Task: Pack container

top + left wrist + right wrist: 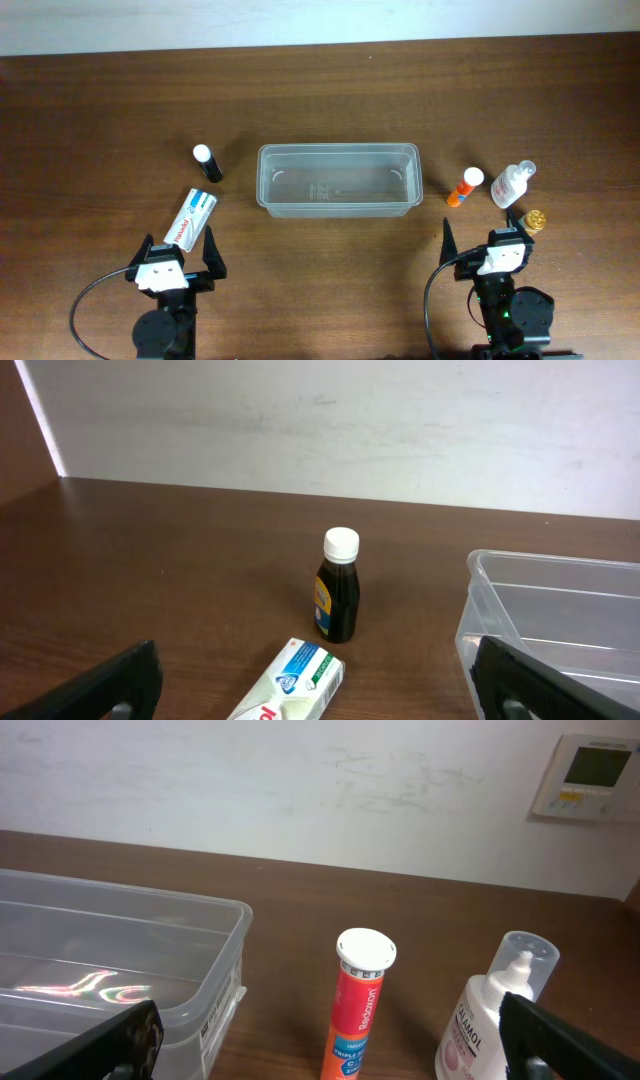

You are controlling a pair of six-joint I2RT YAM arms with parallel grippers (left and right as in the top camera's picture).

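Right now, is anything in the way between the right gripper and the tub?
Nothing visible is. From the right gripper, the tub lies ahead to the left, with only table between. The orange tube stands straight ahead, just beside that path, so it could get bumped.

Bare table (330,260) lies before the open-topped container (338,180); a dark bottle (208,162) and medicine box (191,218) stand to its left, an orange tube (464,187) and clear bottle (513,184) to its right.

In the left wrist view, edges cut off the white cardboard box (293,682) and the clear rectangular plastic tub (492,600).
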